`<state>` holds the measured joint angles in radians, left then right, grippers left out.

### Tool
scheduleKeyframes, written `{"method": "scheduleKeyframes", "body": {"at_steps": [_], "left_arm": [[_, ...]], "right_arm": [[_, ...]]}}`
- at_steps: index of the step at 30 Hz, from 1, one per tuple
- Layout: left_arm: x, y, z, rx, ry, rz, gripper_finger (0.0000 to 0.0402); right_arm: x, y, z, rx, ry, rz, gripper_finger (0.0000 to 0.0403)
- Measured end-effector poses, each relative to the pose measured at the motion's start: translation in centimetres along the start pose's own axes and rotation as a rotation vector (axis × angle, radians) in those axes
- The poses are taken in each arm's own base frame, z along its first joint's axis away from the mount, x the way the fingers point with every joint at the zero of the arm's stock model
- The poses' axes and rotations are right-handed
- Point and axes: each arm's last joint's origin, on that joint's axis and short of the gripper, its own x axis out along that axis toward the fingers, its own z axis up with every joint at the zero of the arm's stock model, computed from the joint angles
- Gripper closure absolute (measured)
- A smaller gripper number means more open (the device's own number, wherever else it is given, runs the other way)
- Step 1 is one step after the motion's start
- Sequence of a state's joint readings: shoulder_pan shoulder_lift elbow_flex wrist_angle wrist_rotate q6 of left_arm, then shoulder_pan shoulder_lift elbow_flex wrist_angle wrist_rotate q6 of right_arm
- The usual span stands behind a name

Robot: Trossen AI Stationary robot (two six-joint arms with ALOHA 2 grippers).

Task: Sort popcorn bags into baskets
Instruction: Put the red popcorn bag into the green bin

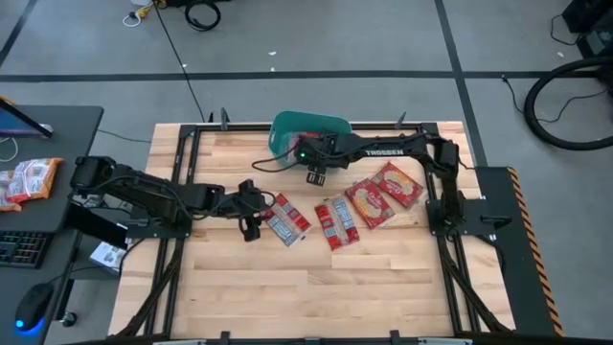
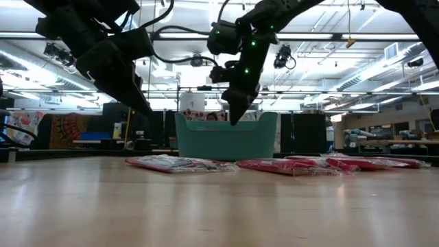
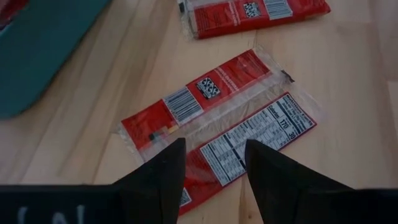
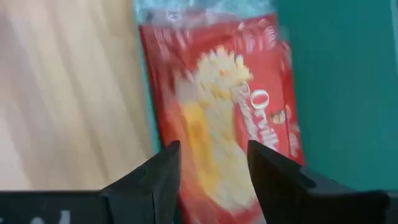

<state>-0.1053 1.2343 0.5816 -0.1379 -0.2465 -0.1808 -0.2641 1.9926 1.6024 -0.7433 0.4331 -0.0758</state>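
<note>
The teal basket (image 1: 308, 132) stands at the table's far middle. My right gripper (image 1: 316, 176) hangs open over its near rim. In the right wrist view a red popcorn bag (image 4: 224, 106) with a yellow picture shows blurred inside the basket (image 4: 342, 74), beside its wall and beyond the fingers. Two popcorn bags (image 1: 383, 194) and two more with their backs up lie flat on the wood. My left gripper (image 1: 251, 226) is open above the leftmost bag (image 3: 255, 140), well clear of the table (image 2: 140, 106).
Black frame rails (image 1: 182, 192) run along the table's left and right sides. A dark side desk (image 1: 57, 125) on the left holds orange-edged packets (image 1: 27, 180) and a keyboard. The near half of the wooden top (image 1: 306, 287) is bare.
</note>
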Motion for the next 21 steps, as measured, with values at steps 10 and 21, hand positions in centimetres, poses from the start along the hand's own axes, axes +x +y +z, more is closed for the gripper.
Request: {"method": "scheduleKeyframes", "body": {"at_steps": [10, 21], "left_arm": [[0.0, -0.2, -0.4, 0.005, 0.037, -0.027, 0.0233], [0.2, -0.2, -1.1, 0.018, 0.111, -0.047, 0.0233]], "right_arm": [[-2.0, -1.1, -0.3, -0.025, 0.002, -0.057, 0.0215], [-4.9, -1.6, -4.1, 0.076, -0.137, -0.005, 0.0222]]}}
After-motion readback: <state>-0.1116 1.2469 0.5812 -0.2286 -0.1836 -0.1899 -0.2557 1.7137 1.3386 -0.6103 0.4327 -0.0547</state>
